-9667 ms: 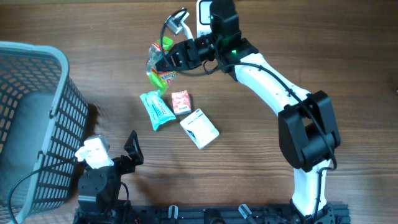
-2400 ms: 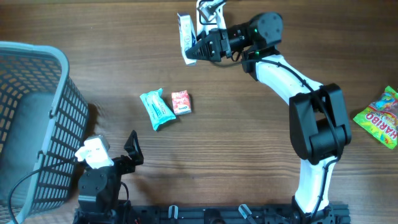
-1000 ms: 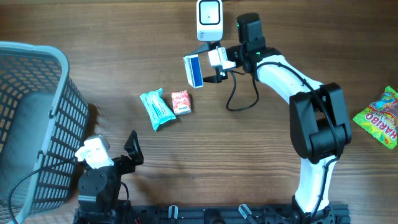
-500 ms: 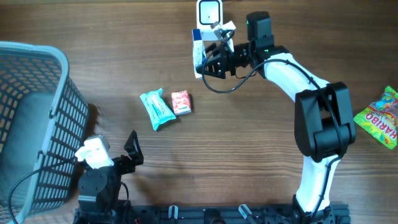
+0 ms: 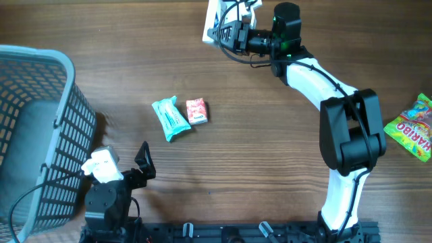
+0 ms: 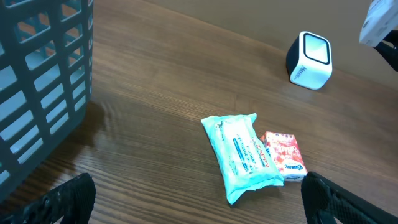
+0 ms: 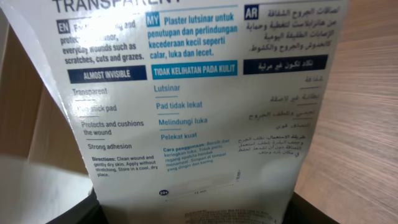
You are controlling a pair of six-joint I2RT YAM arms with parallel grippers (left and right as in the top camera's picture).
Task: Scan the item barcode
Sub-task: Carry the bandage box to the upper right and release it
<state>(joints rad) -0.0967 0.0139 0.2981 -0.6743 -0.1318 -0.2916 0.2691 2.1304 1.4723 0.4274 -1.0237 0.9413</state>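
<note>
Gripping plaster box (image 7: 199, 93) labelled "ALMOST INVISIBLE": right gripper (image 5: 228, 32), 12 o'clock view edge; left gripper (image 5: 143, 162) gaping, empty, 7 o'clock.

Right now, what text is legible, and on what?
"ALMOST INVISIBLE": plaster box
"TIDAK KELIHATAN PADA KULIT": same box
"Strong adhesion": same box
"HARIBO": candy bag
Too small to read: print on teal pack and red packet
Blurred: the box's fine print
</note>
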